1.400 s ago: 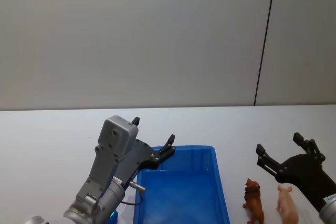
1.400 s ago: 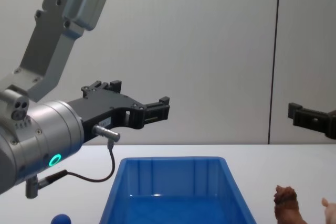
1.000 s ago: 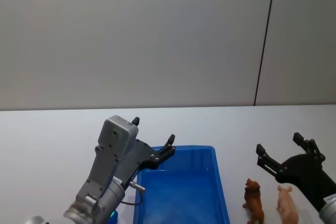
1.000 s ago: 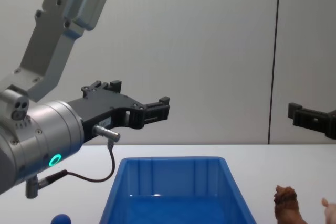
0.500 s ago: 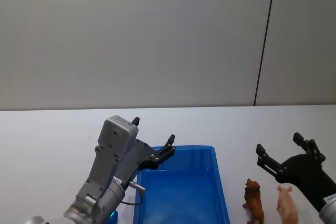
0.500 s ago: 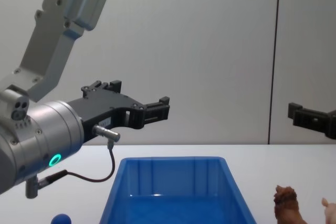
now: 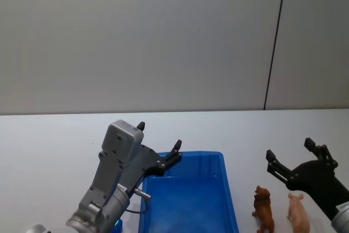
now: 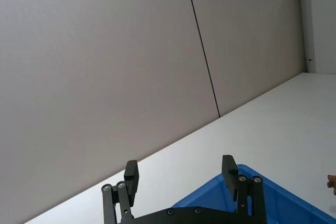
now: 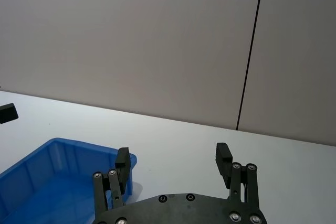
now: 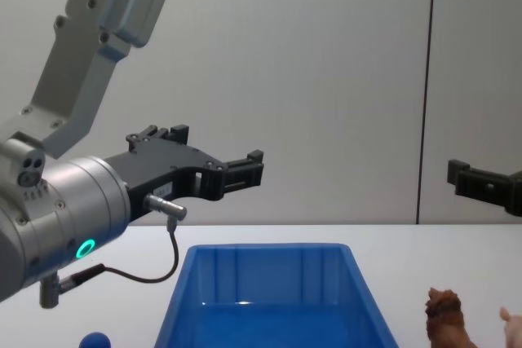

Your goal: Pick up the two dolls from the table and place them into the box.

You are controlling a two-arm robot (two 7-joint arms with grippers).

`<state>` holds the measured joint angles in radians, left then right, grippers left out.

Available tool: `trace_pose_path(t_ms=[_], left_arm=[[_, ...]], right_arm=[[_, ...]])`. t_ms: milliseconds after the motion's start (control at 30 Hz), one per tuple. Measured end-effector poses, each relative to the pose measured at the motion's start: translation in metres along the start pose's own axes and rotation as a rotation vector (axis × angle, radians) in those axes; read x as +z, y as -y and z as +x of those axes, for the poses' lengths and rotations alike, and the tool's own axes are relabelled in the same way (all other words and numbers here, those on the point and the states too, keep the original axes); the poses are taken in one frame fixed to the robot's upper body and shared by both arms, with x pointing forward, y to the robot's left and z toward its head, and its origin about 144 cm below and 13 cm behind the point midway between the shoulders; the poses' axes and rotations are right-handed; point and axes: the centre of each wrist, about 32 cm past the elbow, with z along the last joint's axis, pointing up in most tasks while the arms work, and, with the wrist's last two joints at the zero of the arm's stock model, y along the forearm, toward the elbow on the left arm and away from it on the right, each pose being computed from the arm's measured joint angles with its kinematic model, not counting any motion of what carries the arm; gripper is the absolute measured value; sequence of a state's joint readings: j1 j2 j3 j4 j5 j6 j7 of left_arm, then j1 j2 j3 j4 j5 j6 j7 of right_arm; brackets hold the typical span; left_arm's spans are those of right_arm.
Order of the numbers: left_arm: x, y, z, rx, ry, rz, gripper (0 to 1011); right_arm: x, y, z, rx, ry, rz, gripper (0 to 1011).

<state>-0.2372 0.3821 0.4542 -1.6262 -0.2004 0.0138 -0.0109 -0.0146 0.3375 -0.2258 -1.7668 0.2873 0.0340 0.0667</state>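
Observation:
The blue box (image 7: 229,190) stands on the white table (image 7: 49,145), low in the middle of the head view, with nothing inside. To its right stand the two dolls: the shaggy brown one (image 7: 264,209) and the pale pink one (image 7: 298,213) beside it. My left gripper (image 7: 159,136) hangs open over the box's far left corner. Held above and just beyond the dolls, my right gripper (image 7: 290,149) is open too. From the chest, the box (image 10: 269,252), brown doll (image 10: 444,320) and left gripper (image 10: 216,146) show side-on. The wrist views show each gripper (image 8: 180,167) (image 9: 173,156) with jaws apart and empty.
A small blue ball-like object (image 10: 95,340) lies left of the box. A grey wall (image 7: 163,36) with a dark vertical seam (image 7: 274,42) rises behind the table. Bare tabletop stretches to the left and beyond the box.

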Motion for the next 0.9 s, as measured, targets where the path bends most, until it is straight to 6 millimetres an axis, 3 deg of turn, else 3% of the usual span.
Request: trace_pose_path(t_ms=[900], left_arm=[[0.0,0.0,0.0,0.0,0.0,0.0,1001]], right_arm=[[-0.0066,0.006,0.0017,-0.052,-0.015,-0.065,1001]])
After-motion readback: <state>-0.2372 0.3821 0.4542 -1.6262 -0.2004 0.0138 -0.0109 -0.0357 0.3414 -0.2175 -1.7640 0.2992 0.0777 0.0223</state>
